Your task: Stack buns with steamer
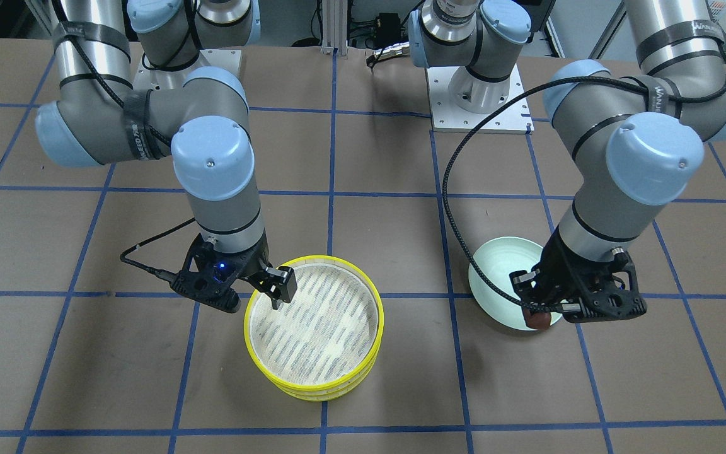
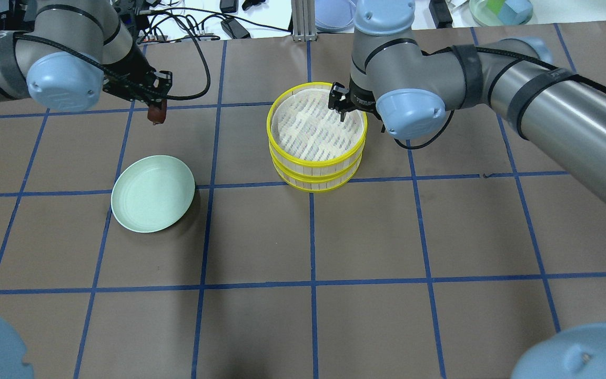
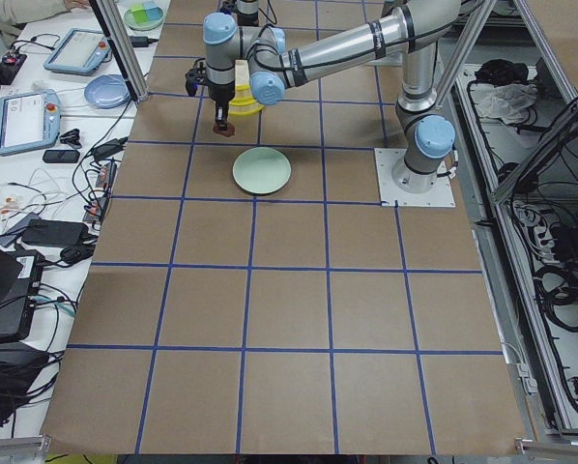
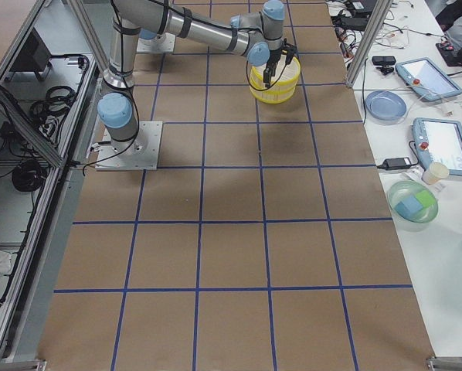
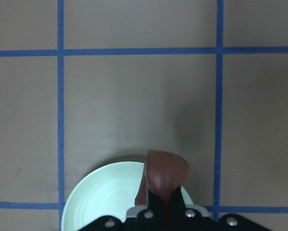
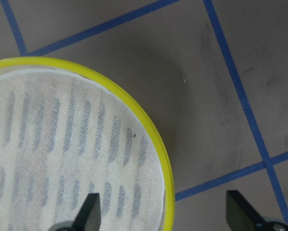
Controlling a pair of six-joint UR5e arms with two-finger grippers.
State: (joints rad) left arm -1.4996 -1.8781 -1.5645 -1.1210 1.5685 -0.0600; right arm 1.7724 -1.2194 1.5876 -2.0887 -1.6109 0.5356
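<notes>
Left end effector point(image 2: 156, 109) holds brown bun point(image 5: 165, 171), seemingly above plate point(image 2: 153, 192) rim; steamer point(image 2: 316, 164) apart

Both arms are built alike. The right arm point(image 1: 221, 189) and the left arm point(image 1: 596, 221) are smooth silver-grey tubes joined by rounded grey housings, and each housing is closed by a pale blue cap point(image 1: 212, 154) with a small screw in it. Black straps point(image 1: 139, 123) with white lettering wrap the tubes and hold a black cable point(image 1: 448, 183) along each arm. Each arm rises from a pale flared foot on a white square base plate point(image 1: 508, 120) dotted with screws. The right gripper point(image 1: 275, 295) and left gripper point(image 1: 536, 310) are black, with angular open-framed bodies. A blue light point(image 1: 218, 273) glows on the right one. The fingers point(image 6: 88, 211) are flat, black and tapered.
</notes>
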